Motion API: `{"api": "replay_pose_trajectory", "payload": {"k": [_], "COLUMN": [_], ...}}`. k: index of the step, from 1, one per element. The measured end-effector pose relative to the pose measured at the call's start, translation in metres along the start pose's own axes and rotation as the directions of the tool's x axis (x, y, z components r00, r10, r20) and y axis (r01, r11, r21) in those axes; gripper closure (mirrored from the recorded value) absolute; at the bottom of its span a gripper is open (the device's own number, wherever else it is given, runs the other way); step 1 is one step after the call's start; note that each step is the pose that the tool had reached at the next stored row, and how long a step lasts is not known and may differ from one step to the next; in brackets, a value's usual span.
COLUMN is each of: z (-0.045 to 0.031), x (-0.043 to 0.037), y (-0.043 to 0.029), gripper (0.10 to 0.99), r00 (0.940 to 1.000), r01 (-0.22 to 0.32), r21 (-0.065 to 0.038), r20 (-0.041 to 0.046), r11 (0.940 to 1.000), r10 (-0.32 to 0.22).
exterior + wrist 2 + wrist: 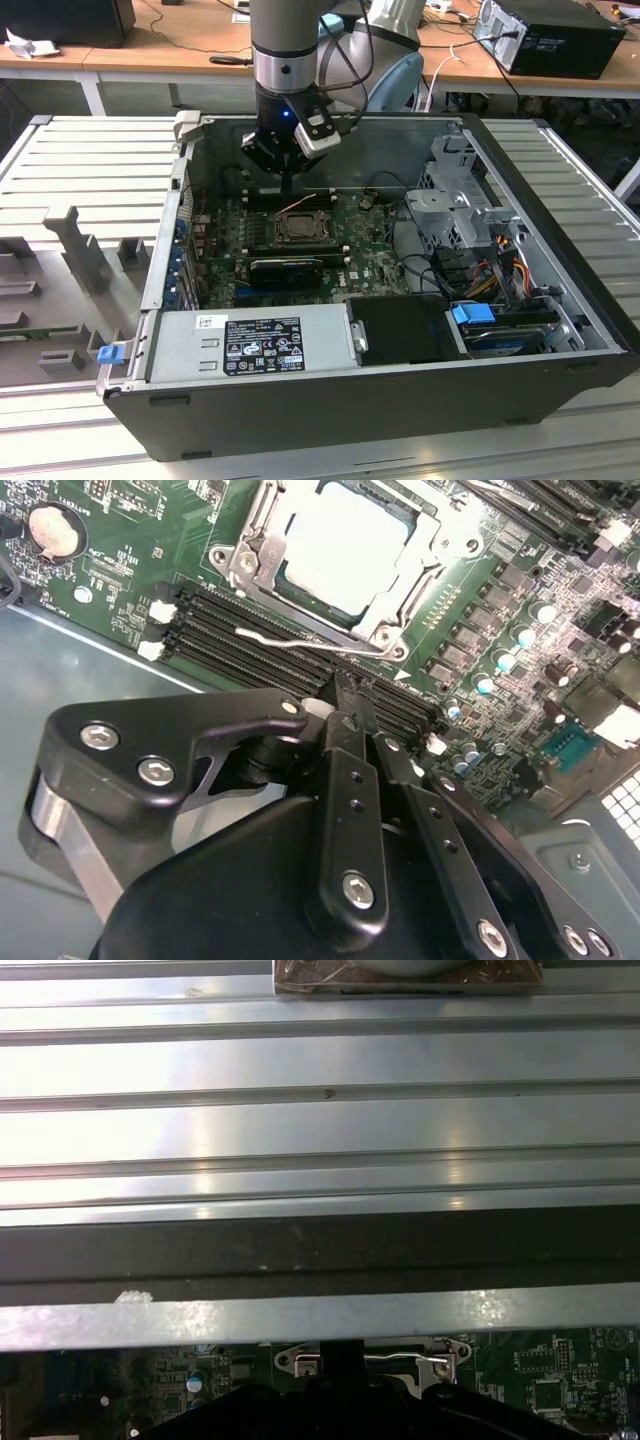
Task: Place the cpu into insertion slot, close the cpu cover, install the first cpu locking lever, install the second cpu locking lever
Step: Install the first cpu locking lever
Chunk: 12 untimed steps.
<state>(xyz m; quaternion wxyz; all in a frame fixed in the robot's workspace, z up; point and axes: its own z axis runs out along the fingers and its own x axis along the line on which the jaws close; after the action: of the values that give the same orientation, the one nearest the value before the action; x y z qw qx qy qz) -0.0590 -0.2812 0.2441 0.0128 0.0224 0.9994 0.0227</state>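
Note:
The cpu [345, 540] lies flat in the insertion slot [432, 572] on the green board, its pale metal face showing through the window of the cpu cover [250, 560], which lies down over it. A thin wire locking lever [300, 640] sticks up at an angle on the socket's far side, beside the black memory slots [240, 620]. My gripper [350, 695] is shut with nothing in it, its tips just off that lever over the memory slots. In the exterior view the gripper [288, 188] hangs just behind the socket [298, 226]. In the first wrist view the lever [400, 1360] shows as a silver wire.
The board sits deep in an open computer case [300, 400]. A power supply [250, 345] lies at the front, a drive cage [455, 205] and cables [500, 255] on the exterior view's right, a black card [285, 268] in front of the socket. Ribbed metal table [320, 1070] surrounds the case.

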Motion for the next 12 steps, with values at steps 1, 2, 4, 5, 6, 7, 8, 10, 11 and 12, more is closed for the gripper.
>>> {"api": "replay_pose_trajectory", "payload": {"k": [1,2,4,5,6,7,8,10,11,12], "z": [0.0002,0.0002,0.0004,0.0006,0.0006,0.0007,0.0008,0.001,0.0012,0.0014], "x": [-0.0009,-0.0014,-0.0021,-0.0027,-0.0035,-0.0038,-0.004,-0.0048,-0.0056,-0.0062], "y": [0.0,0.0,0.0001,0.0001,0.0001,0.0002,0.0002,0.0002,0.0002,0.0002], "gripper": [0.98,0.98,0.98,0.98,0.98,0.98,0.98,0.98,0.98,0.98], "r00": [1.0,1.0,1.0,1.0,1.0,1.0,1.0,1.0,1.0,1.0], "r01": [0.0,0.0,0.0,0.0,0.0,0.0,0.0,0.0,0.0,0.0], "r21": [0.0,0.0,0.0,0.0,0.0,0.0,0.0,0.0,0.0,0.0], "r20": [0.0001,0.0001,0.0001,0.0001,0.0001,0.0,0.0,0.0001,0.0001,0.0], "r11": [1.0,1.0,1.0,1.0,1.0,1.0,1.0,1.0,1.0,1.0], "r10": [0.0,0.0,0.0,0.0,0.0,0.0,0.0,0.0,0.0,0.0]}}
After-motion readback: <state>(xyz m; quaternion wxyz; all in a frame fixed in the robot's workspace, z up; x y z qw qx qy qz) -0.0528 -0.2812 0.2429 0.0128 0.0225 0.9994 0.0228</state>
